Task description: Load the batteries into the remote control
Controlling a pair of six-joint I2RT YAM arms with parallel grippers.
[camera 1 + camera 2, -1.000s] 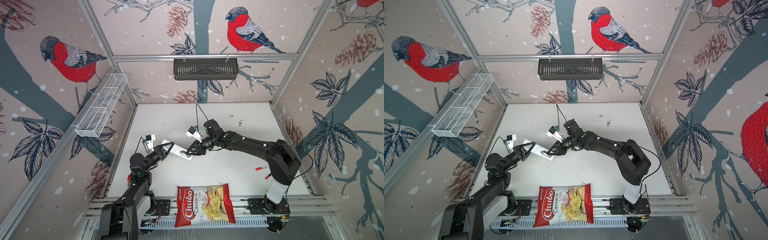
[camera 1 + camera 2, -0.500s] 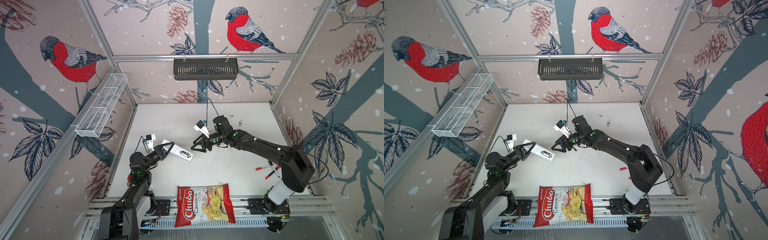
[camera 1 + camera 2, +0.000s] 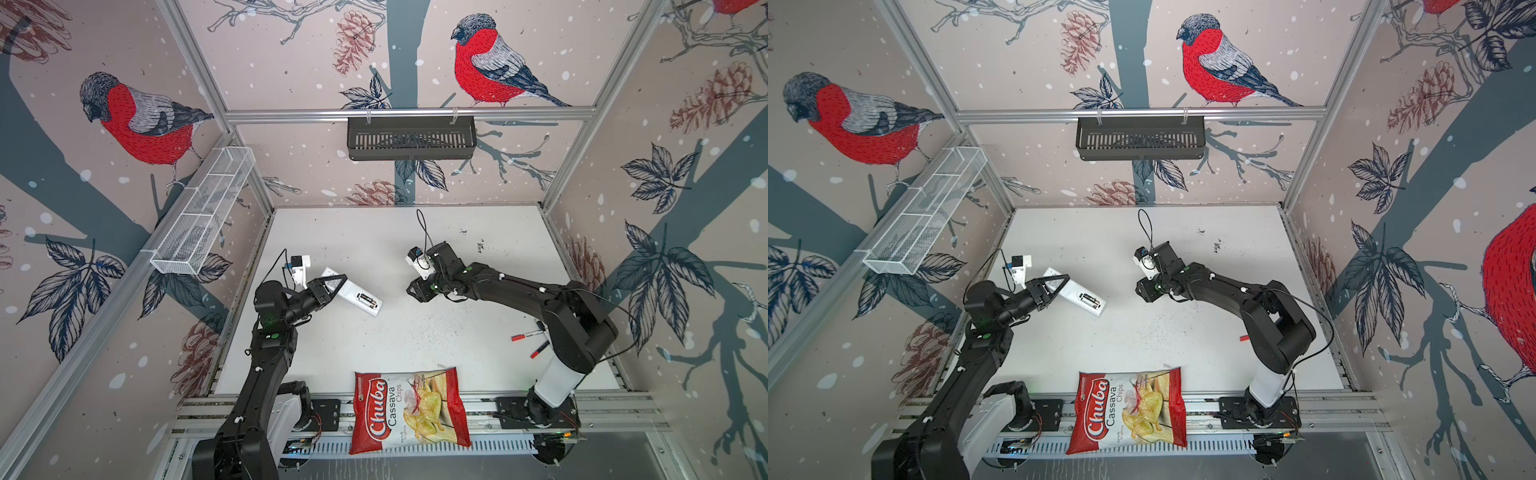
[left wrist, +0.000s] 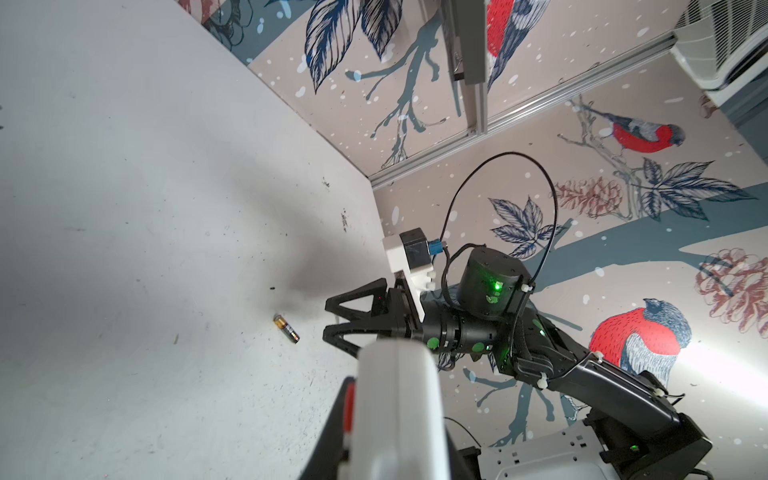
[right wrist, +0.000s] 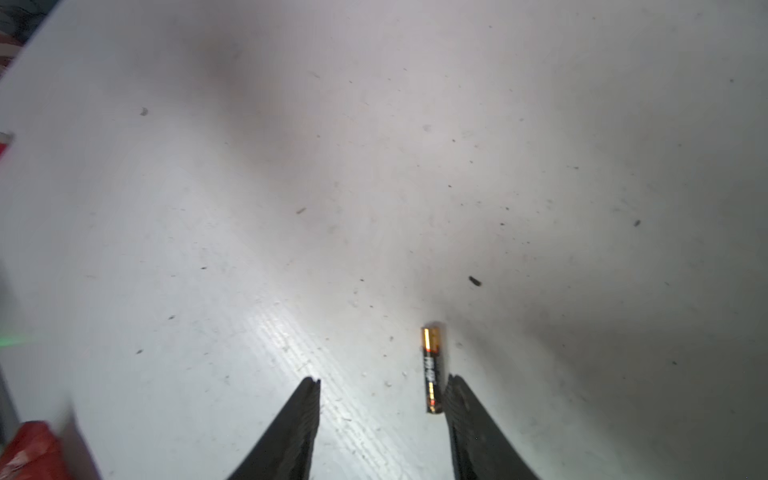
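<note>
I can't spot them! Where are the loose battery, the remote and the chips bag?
battery (image 5: 432, 370): right wrist view, its dark middle.
remote control (image 3: 351, 293): in a top view, white back.
chips bag (image 3: 409, 409): in a top view, printed middle.

A red Chuba cassava chips bag (image 3: 409, 409) lies across the middle of the tabletop's (image 3: 374, 232) front edge. 2 red-tipped markers (image 3: 527, 335) lie near its right edge. A black slotted basket (image 3: 411, 137) hangs above the back edge, and a white wire basket (image 3: 203, 216) above the left.
</note>
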